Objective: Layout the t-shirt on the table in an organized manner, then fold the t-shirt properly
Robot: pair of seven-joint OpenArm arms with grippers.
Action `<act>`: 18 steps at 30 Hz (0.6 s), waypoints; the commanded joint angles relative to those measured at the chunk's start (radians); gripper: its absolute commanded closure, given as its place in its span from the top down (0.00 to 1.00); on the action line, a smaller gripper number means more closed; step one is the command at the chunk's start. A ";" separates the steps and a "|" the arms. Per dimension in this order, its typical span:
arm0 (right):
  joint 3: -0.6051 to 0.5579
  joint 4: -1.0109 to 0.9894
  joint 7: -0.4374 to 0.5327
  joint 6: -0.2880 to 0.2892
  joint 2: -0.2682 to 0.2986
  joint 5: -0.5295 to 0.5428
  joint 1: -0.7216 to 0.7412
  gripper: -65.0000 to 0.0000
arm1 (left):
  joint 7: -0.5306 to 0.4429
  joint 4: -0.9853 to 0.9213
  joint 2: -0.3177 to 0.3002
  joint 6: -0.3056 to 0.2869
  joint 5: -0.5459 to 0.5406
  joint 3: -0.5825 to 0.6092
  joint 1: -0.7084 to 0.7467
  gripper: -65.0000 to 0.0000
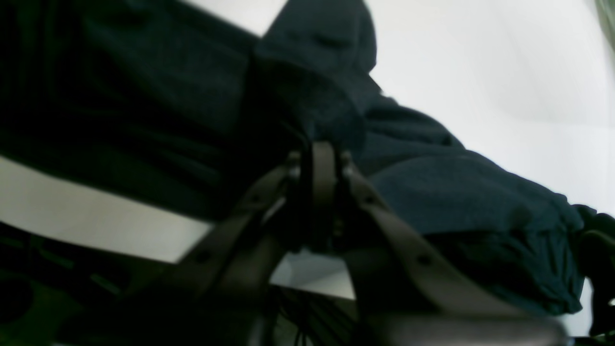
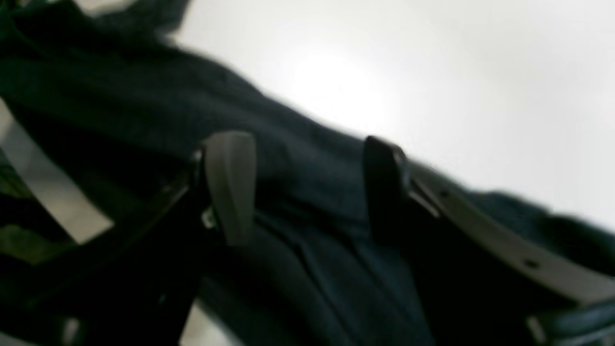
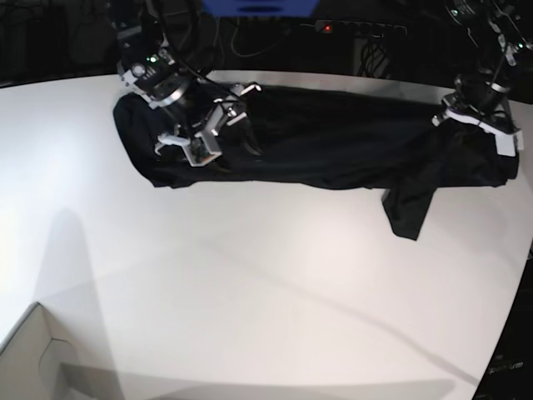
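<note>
Box corner (image 3: 33, 354): you had pale cardboard at the near edge of the table, well apart from the shirt.
Table (image 3: 250, 283): your white top lay bare between the box corner and the shirt.
Shirt (image 3: 333, 142): you had the black t-shirt stretched sideways in a long, bunched band along the far side of the table, one flap hanging toward you from the end under your left arm.
Right gripper (image 2: 298, 187): you held its fingers spread wide, released, just over the shirt's end farthest from the flap; cloth showed between them, none of it pinched.
Left gripper (image 1: 321, 168): your fingers were clenched tight on a fold of the shirt at the flap end, the cloth gathered above the tips.
</note>
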 commanded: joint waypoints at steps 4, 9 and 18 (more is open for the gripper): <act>-0.001 -0.038 0.028 0.002 -0.002 0.013 0.039 0.56 | -0.014 -0.048 -0.014 -0.002 -0.016 -0.001 -0.002 0.01; -0.001 -0.043 0.028 0.002 0.000 0.013 0.052 0.56 | -0.013 -0.048 -0.016 -0.003 -0.025 -0.001 0.004 0.07; 0.004 -0.043 0.028 0.002 0.001 0.013 0.052 0.56 | -0.011 -0.015 -0.014 -0.003 -0.039 -0.009 0.038 0.52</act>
